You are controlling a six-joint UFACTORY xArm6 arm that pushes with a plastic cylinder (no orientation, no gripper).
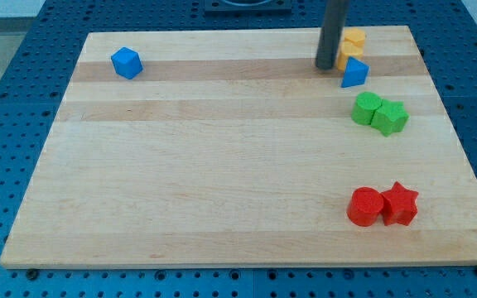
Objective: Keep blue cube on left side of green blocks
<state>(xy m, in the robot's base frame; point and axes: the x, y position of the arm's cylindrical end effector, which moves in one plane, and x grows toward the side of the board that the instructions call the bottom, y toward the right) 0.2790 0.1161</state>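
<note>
A blue cube (127, 63) lies near the board's top left corner. Two green blocks (379, 112) sit touching each other at the view's right, a rounder one on the left and a star-like one (391, 117) on the right. My tip (325, 67) rests on the board near the top right, far to the right of the blue cube and up and left of the green blocks. It stands just left of a blue triangular block (354, 74) and two yellow blocks (353, 43).
A red cylinder (363, 206) and a red star (401, 204) sit together at the lower right. The wooden board (222, 165) lies on a blue perforated table (7, 124).
</note>
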